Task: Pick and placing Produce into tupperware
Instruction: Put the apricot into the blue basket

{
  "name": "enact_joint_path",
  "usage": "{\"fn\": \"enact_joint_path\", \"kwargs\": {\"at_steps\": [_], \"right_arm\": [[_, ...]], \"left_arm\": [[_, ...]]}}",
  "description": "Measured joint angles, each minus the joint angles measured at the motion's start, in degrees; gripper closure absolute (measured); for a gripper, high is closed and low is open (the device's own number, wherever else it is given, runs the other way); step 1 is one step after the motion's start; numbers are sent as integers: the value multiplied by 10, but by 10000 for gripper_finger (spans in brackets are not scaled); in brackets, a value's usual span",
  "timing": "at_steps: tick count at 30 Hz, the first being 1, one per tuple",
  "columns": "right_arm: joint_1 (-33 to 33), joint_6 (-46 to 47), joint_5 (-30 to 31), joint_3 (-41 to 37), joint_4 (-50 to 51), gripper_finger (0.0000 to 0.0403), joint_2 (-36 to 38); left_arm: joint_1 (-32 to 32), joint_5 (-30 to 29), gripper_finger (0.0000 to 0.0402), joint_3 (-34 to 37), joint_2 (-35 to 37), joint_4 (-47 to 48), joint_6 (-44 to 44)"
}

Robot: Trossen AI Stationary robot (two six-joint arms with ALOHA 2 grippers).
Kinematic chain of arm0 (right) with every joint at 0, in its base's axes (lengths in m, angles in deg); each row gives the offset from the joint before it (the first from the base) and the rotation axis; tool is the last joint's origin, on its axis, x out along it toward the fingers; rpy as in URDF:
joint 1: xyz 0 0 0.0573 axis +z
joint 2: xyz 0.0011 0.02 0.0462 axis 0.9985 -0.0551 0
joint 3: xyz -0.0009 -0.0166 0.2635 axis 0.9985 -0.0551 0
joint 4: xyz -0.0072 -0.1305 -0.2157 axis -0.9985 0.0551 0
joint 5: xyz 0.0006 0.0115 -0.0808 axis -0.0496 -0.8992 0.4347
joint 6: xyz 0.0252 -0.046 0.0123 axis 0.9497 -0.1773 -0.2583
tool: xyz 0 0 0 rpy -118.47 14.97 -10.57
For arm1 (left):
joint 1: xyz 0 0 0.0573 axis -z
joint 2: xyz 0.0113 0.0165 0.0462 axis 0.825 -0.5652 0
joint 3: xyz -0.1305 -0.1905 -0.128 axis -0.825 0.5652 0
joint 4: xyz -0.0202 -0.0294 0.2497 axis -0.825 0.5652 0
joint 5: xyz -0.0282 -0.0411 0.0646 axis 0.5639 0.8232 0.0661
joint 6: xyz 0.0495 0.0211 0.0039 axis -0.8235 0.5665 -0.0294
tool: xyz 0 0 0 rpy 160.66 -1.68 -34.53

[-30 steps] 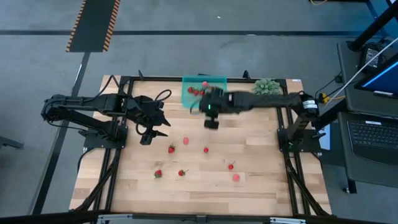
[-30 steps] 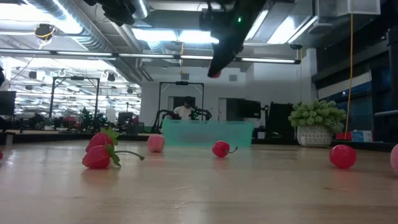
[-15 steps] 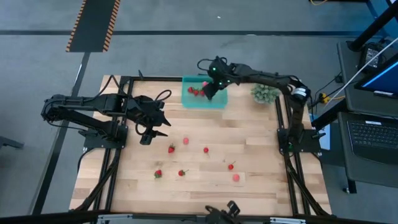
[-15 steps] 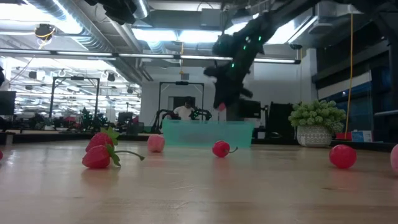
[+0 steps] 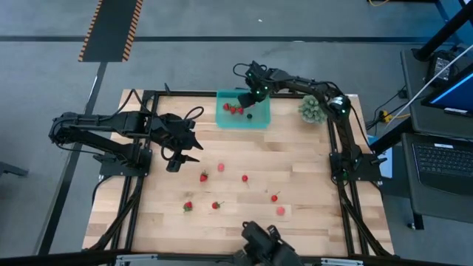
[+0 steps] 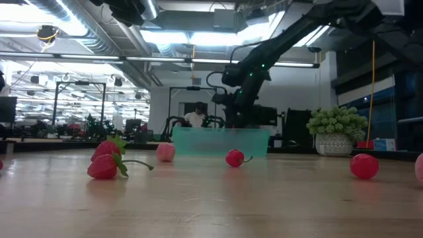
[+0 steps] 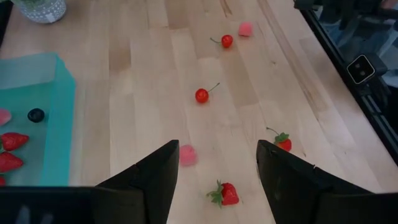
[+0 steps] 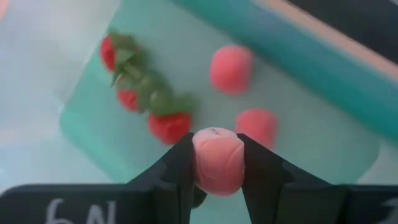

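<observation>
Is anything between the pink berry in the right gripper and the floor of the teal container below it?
Nothing visible blocks it. The right gripper holds the round pink berry over the translucent teal rectangular plastic container. Red strawberries and two pink pieces lie on the floor around it, with bare floor among them.

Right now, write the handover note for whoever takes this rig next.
Right gripper: shut on a pale pink berry-shaped piece, held over the translucent teal rectangular plastic container at the table's far edge.
Left gripper: open, empty, waiting over the table's left side.
Done: several red strawberries, two pink pieces and a dark berry are in the container.
Left: release the held piece, then collect about six red and pink pieces still on the wooden table.
</observation>
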Motion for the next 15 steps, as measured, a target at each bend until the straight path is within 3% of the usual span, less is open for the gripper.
{"fn": "enact_joint_path", "kwargs": {"at_steps": [7,15], "right_arm": [[-5,0,-15,55,26,297,-41],[-5,-14,-23,55,20,277,-52]], "left_arm": [[0,0,194,0,0,1,0],[0,0,194,0,0,1,1]]}}
